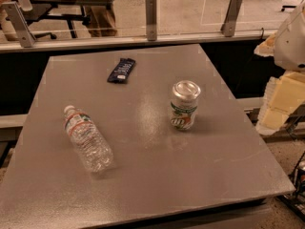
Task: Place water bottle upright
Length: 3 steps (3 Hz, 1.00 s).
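Here the hand (282, 101) hangs just off the right edge of the worktop (200, 180), open or closed I cannot tell, while the water bottle (87, 140) lies on its side well apart from it, beyond the upright soda can (184, 105), cap turned away from the hand.

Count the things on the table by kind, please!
Bottles: 1, the water bottle, lying down
Cans: 1, the soda can, standing
Wrappers: 1, the dark blue wrapper
Total: 3
The robot's hand is at the right edge of the view.
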### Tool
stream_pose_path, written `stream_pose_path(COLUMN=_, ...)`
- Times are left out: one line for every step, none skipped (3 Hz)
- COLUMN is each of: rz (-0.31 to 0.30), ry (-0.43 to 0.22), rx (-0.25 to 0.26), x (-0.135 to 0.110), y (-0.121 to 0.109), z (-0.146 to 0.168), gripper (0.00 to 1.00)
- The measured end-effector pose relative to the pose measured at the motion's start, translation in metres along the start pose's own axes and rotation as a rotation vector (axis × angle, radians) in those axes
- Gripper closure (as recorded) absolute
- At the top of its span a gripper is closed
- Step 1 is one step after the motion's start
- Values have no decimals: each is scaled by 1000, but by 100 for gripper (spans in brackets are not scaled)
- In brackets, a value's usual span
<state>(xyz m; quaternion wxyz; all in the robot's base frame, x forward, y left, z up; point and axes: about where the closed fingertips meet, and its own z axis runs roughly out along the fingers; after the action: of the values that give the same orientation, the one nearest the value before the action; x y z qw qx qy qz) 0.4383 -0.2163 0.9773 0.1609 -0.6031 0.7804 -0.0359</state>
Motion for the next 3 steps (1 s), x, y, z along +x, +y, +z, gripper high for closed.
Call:
stream_pose_path(rz=0, ry=-1, rx=2, x=-1, y=0, z=0, gripper=0)
stream_pose_path(rz=0, ry=-12, rx=-3, x=-25, y=-2, z=1, gripper=0)
stream_pose_path(rz=-20, ry=-15, rx=-41, x=-129, y=3, z=10, gripper=0)
